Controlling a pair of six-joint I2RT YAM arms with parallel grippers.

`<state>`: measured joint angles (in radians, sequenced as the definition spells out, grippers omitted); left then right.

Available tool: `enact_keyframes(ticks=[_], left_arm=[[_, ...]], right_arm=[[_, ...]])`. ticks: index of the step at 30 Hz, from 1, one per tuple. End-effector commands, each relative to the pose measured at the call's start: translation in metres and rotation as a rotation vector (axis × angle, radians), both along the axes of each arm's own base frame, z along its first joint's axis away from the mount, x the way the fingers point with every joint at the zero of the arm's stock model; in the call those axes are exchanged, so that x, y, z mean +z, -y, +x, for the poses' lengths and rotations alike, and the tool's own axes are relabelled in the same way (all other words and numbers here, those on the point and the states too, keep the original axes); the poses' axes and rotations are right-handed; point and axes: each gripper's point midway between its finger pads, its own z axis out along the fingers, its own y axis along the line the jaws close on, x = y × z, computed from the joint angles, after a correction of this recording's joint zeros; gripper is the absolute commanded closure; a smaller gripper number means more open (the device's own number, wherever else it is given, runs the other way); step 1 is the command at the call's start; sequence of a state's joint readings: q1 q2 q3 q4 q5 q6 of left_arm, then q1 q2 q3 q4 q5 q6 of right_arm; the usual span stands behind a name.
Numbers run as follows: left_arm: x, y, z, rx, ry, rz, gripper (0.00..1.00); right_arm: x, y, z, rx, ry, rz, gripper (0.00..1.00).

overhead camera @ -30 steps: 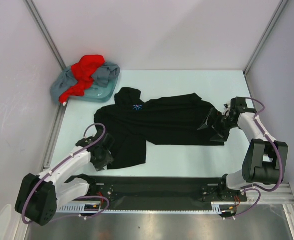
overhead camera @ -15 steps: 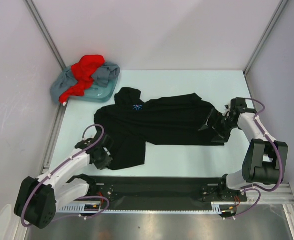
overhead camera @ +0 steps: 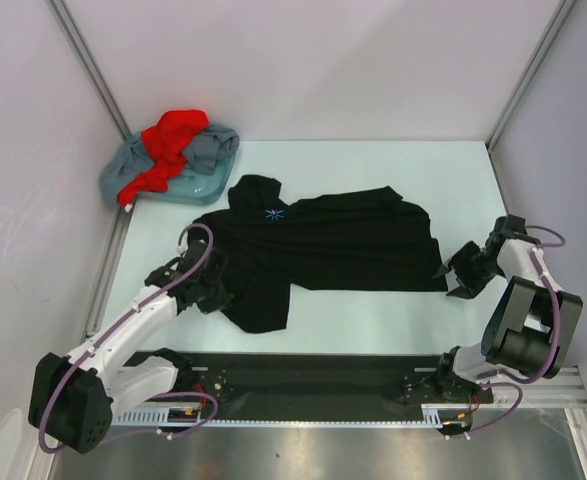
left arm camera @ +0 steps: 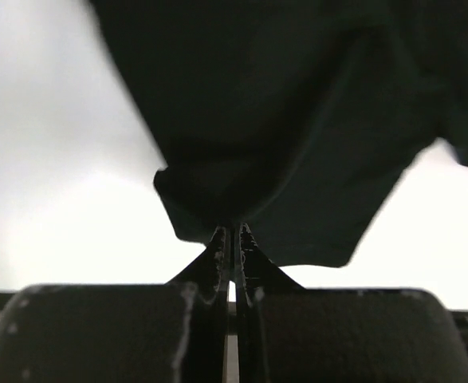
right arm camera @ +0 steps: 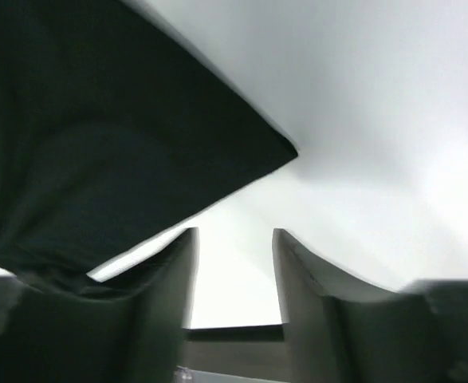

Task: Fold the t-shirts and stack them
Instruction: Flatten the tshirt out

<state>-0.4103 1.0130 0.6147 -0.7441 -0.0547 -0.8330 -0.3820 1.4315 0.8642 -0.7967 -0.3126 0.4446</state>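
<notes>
Left gripper [left arm camera: 234, 236] was pinched together on the black shirt's [overhead camera: 323, 240] near-left edge. Right gripper [right arm camera: 234, 233] had its jaws apart, just beside the shirt's right corner.

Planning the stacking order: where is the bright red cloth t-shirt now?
Top view: the bright red cloth t-shirt lies crumpled on the grey-blue cloth shirt in the far left corner, beyond the spread black t-shirt.
</notes>
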Motion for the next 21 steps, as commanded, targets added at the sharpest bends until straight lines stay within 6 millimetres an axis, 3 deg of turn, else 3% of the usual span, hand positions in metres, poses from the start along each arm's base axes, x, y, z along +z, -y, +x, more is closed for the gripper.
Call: enact_keyframes(ticks=[1,2,4,8,9,11,21], left_arm=[[0.028,0.014,0.025,-0.133,0.126,-0.017,1.00],[0.032,0.014,0.028,-0.138,0.142,-0.019,1.00],[0.039,0.017,0.034,-0.156,0.173,-0.023,1.00],[0.051,0.020,0.042,-0.187,0.226,-0.030,1.00],[0.053,0.020,0.042,-0.190,0.231,-0.029,1.00],[0.057,0.021,0.045,-0.200,0.244,-0.025,1.00],[0.064,0.025,0.054,-0.205,0.268,-0.033,1.00]], right_arm=[[-0.004,0.012,0.009,-0.049,0.013,-0.044,0.56],[-0.005,0.013,0.009,-0.057,0.013,-0.047,0.62],[-0.010,0.015,0.012,-0.074,0.023,-0.055,0.63],[-0.022,0.021,0.012,-0.080,0.021,-0.090,0.55],[-0.024,0.023,0.011,-0.082,0.011,-0.098,0.48],[-0.030,0.024,0.010,-0.086,-0.011,-0.096,0.46],[-0.034,0.039,0.024,-0.133,-0.021,-0.152,0.52]])
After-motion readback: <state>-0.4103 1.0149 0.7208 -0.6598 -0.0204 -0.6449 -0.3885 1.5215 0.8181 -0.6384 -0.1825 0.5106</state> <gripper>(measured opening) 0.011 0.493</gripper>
